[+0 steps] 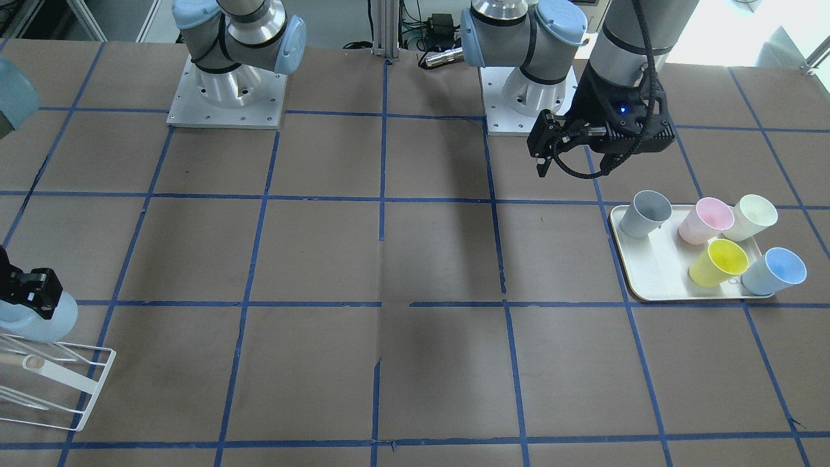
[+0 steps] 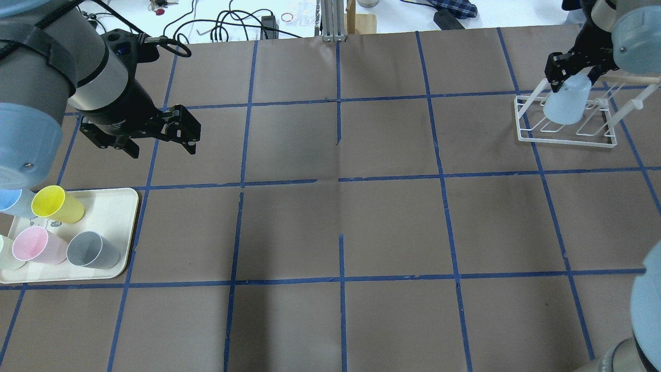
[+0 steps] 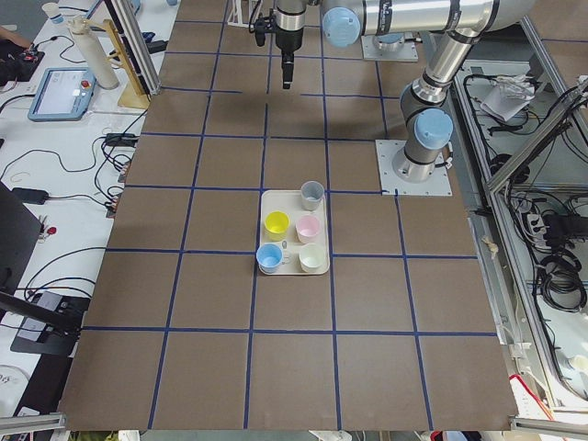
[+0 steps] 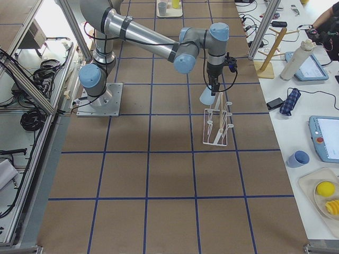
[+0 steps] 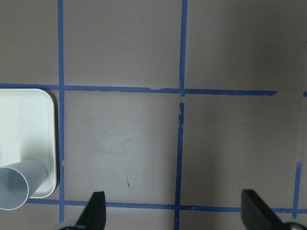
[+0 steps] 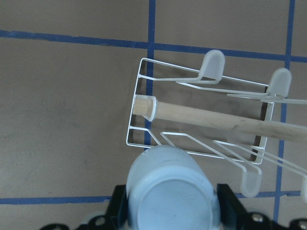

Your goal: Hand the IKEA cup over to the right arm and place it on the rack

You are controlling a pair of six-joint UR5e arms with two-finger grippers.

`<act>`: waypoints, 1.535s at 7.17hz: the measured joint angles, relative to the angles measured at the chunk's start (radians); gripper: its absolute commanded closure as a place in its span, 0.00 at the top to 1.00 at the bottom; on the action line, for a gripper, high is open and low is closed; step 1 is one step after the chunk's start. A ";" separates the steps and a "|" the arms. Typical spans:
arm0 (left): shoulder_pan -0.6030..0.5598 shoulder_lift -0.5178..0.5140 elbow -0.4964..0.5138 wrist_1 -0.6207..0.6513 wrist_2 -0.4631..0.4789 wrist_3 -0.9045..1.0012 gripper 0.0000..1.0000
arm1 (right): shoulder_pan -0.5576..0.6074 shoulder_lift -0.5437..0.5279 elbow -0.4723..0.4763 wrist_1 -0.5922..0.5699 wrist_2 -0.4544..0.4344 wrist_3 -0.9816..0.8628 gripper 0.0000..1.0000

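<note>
The IKEA cup (image 2: 567, 106), a pale blue tumbler, is held mouth-down in my right gripper (image 2: 568, 70), which is opening. It hangs over the near end of the white wire rack (image 2: 599, 135), beside the wooden rod (image 6: 211, 117). I cannot tell whether it touches a prong. The right wrist view shows the cup's base (image 6: 168, 191) just before the rack (image 6: 139, 139). In the front view the cup (image 1: 39, 321), gripper (image 1: 32, 292) and rack (image 1: 65, 383) sit at the left edge. My left gripper (image 2: 155, 142) is open and empty above the table near the tray.
A cream tray (image 1: 648, 272) holds a grey cup (image 1: 644, 214), a pink cup (image 1: 705, 220), a cream cup (image 1: 751, 217), a yellow cup (image 1: 718, 263) and another pale blue cup (image 1: 775, 271). In the left wrist view the tray's corner (image 5: 29, 120) is at the left.
</note>
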 measured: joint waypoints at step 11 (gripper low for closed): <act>0.004 -0.003 0.001 0.005 0.000 -0.003 1.00 | 0.143 -0.134 -0.087 0.202 0.059 0.142 1.00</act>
